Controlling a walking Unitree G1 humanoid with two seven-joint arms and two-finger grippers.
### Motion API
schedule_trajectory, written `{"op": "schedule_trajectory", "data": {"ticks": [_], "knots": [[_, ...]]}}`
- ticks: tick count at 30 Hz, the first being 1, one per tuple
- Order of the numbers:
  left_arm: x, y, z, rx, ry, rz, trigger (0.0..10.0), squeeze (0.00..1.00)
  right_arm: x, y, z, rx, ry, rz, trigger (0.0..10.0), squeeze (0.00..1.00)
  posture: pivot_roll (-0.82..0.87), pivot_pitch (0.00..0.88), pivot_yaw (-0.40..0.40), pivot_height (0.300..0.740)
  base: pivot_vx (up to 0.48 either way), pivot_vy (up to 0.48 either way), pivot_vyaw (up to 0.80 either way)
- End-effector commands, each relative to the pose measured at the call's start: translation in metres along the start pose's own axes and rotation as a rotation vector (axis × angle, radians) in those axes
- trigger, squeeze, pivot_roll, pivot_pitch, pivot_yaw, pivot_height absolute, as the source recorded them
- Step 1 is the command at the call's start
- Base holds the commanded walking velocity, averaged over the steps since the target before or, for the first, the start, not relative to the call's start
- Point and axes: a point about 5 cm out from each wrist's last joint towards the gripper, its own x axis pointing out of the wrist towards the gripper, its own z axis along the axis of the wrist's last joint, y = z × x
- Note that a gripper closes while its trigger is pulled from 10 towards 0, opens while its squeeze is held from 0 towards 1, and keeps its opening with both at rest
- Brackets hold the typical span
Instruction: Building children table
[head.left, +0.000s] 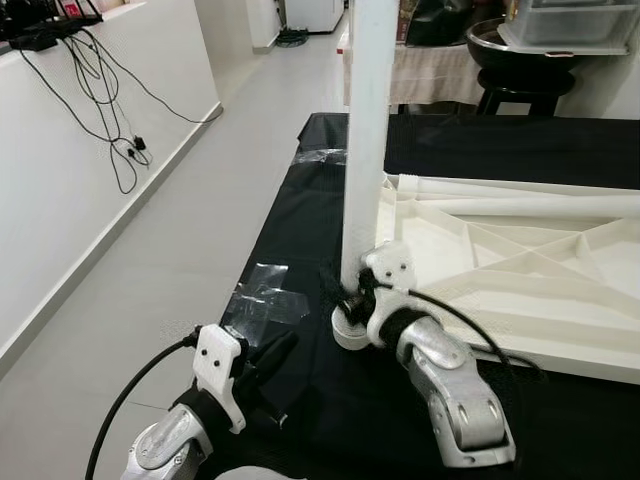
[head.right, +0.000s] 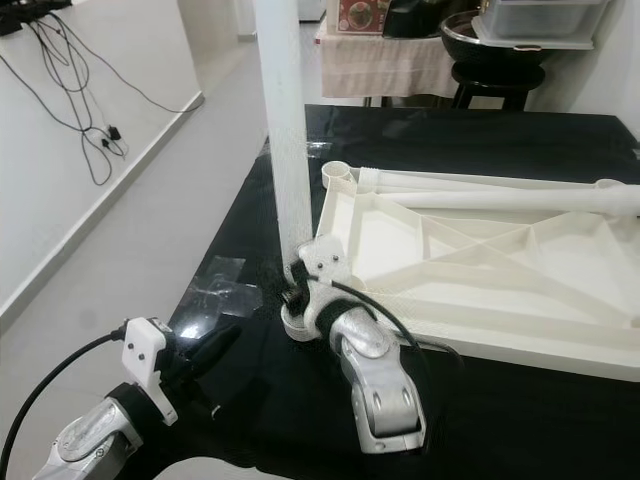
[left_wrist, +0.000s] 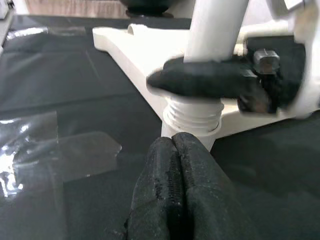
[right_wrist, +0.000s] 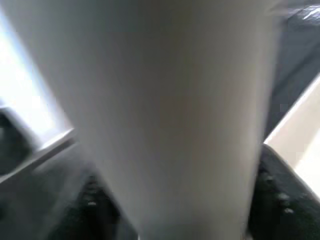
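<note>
Right gripper clamped round upright white table leg at tabletop corner socket; left gripper pinched closed, empty, at seven o'clock.

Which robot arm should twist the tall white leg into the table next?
The right one, probably. The right gripper is already clamped around the white leg just above its corner socket, while the left gripper hangs shut, off to the side.
</note>
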Motion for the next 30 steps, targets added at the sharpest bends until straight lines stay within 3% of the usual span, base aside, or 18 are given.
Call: {"op": "schedule_trajectory", "data": {"ticks": [1, 2, 3, 4, 8, 15, 16, 20, 25, 30], "knots": [[-0.001, 0.001, -0.003, -0.008, 0.014, 0.013, 10.0, 0.00, 0.003, 0.006, 0.008, 0.024, -0.038, 0.074, 10.0, 1.00, -0.03, 0.153, 0.033, 0.740, 0.000, 0.000, 0.00], [0.000, 0.001, -0.003, -0.009, 0.014, 0.011, 10.0, 0.00, 0.001, 0.012, 0.024, -0.023, -0.081, 0.350, 10.0, 1.00, -0.02, 0.149, 0.032, 0.740, 0.000, 0.000, 0.00], [0.000, 0.001, -0.003, -0.009, 0.014, 0.011, 10.0, 0.00, 0.001, 0.012, 0.024, -0.023, -0.081, 0.350, 10.0, 1.00, -0.02, 0.149, 0.032, 0.740, 0.000, 0.000, 0.00], [0.000, 0.000, -0.003, -0.009, 0.013, 0.011, 10.0, 0.00, -0.001, 0.009, 0.025, -0.095, -0.052, 0.484, 10.0, 0.00, -0.02, 0.145, 0.029, 0.740, 0.000, 0.000, 0.00], [0.001, -0.001, -0.003, -0.009, 0.013, 0.009, 10.0, 0.00, 0.005, -0.006, 0.024, -0.174, 0.031, 0.630, 10.0, 0.00, -0.01, 0.142, 0.027, 0.740, 0.000, 0.000, 0.00], [0.001, -0.001, -0.004, -0.005, 0.016, 0.008, 10.0, 0.00, 0.019, -0.017, 0.026, -0.139, 0.049, 0.663, 10.0, 0.00, 0.00, 0.144, 0.028, 0.740, 0.000, 0.000, 0.00], [0.000, -0.002, -0.003, -0.004, 0.017, 0.008, 10.0, 0.00, 0.019, -0.019, 0.026, -0.108, 0.057, 0.701, 0.0, 0.00, 0.00, 0.146, 0.028, 0.740, 0.000, 0.000, 0.00], [-0.001, -0.002, -0.003, -0.003, 0.018, 0.008, 10.0, 0.00, 0.017, -0.023, 0.025, -0.065, 0.065, 0.746, 0.0, 0.00, 0.00, 0.152, 0.028, 0.740, 0.000, 0.000, 0.00], [-0.002, -0.003, -0.002, -0.006, 0.017, 0.006, 10.0, 0.00, 0.011, -0.030, 0.021, -0.075, 0.034, 0.694, 0.0, 0.00, 0.00, 0.166, 0.032, 0.740, 0.000, 0.000, 0.00], [-0.002, -0.002, 0.000, -0.007, 0.014, 0.007, 10.0, 0.00, -0.002, -0.029, 0.014, -0.082, -0.017, 0.464, 0.0, 0.00, -0.02, 0.179, 0.038, 0.740, 0.000, 0.000, 0.00]]}}
